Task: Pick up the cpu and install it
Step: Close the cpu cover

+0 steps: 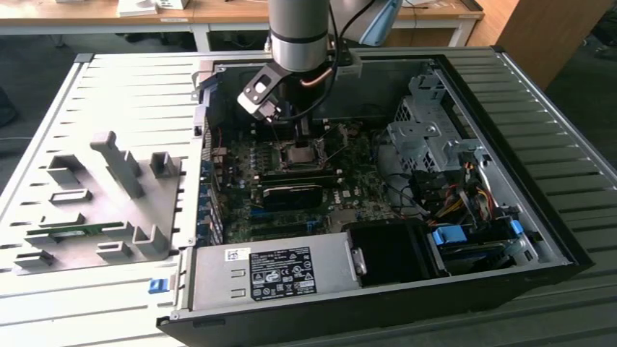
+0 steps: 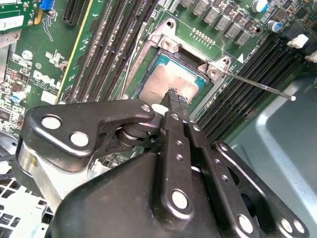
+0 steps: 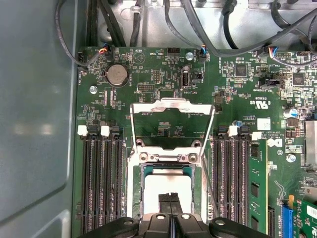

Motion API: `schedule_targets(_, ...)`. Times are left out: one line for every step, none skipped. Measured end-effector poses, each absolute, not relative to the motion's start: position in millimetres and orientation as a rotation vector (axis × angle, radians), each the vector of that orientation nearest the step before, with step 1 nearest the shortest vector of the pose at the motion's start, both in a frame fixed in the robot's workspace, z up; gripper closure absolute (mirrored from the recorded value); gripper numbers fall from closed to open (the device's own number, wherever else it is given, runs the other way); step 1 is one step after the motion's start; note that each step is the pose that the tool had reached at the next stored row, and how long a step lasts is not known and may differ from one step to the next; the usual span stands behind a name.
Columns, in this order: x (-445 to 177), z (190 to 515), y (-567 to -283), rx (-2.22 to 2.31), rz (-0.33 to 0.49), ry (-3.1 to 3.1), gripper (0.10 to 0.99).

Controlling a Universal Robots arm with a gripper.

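Gripper (image 2: 176, 100) right above the cpu (image 2: 159, 83).
Its two fingers are pressed together with nothing between them, tips close to the silver top. The cpu lies flat in the socket (image 3: 131, 168) on the green board (image 3: 148, 64).

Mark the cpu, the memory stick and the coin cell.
cpu (image 2: 158, 82), second wrist view: bare silver top.
memory stick (image 3: 256, 188), first wrist view: middle of its green board.
coin cell (image 3: 118, 75), first wrist view: centre of its face.
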State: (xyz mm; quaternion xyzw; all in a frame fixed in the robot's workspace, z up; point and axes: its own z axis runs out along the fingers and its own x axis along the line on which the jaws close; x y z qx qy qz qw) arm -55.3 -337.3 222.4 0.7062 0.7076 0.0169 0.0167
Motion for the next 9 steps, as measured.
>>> schedule_targets(-55.3, 222.8, -337.3, 2.195, 0.053, 2.200, 0.980)
schedule_targets(-55.3, 223.2, -337.3, 2.196, 0.053, 2.200, 0.980)
schedule_targets(-55.2, 223.5, -337.3, 2.196, 0.053, 2.200, 0.980)
schedule_targets(-55.2, 223.6, -337.2, 2.196, 0.053, 2.200, 0.980)
schedule_targets(-55.2, 223.7, -337.3, 2.196, 0.053, 2.200, 0.980)
schedule_targets(-55.2, 223.8, -337.3, 2.196, 0.053, 2.200, 0.980)
schedule_targets(-55.3, 224.0, -337.3, 2.196, 0.053, 2.199, 0.980)
schedule_targets(-55.2, 224.2, -337.3, 2.196, 0.052, 2.199, 0.980)
schedule_targets(-55.3, 224.5, -337.3, 2.196, 0.052, 2.199, 0.980)
